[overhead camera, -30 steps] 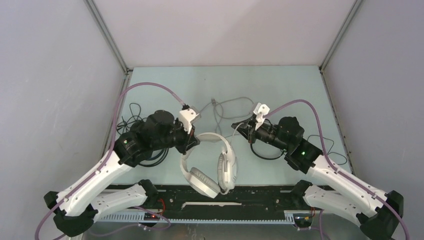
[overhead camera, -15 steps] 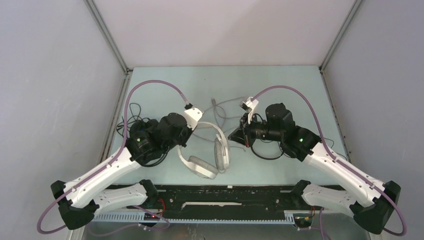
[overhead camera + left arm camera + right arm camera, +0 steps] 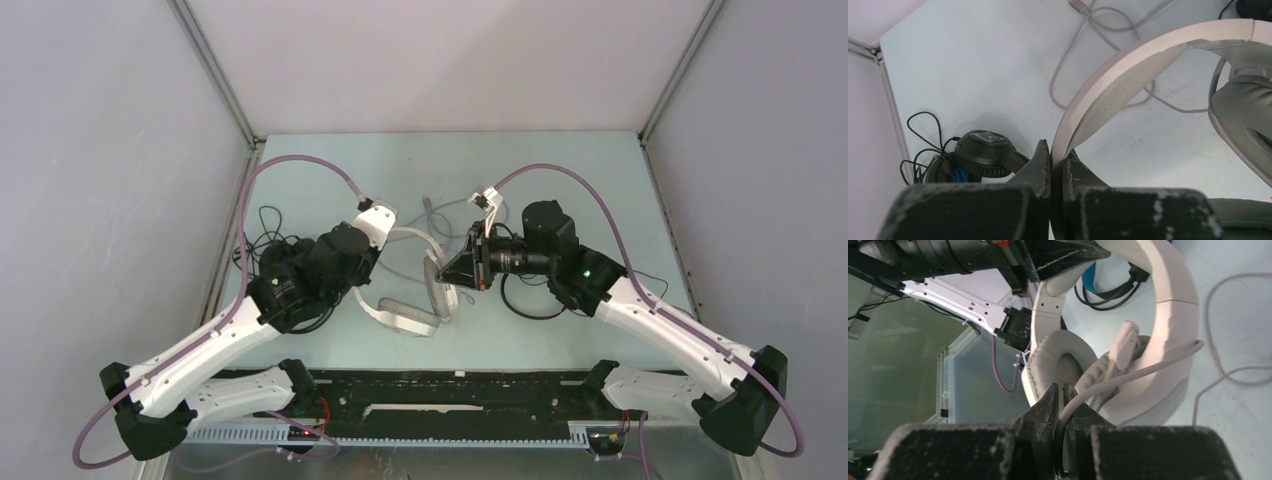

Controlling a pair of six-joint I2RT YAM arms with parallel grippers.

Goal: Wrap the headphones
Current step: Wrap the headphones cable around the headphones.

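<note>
2 grips: L gripper clamps white headset band, R gripper pinches cable. Keep it taut while looping.

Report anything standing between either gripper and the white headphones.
Nothing visible does. The left gripper is shut on the band of the white headphones, and the right gripper pinches their grey cable beside the ear cups. The black headphones lie apart, near the left wall.
</note>
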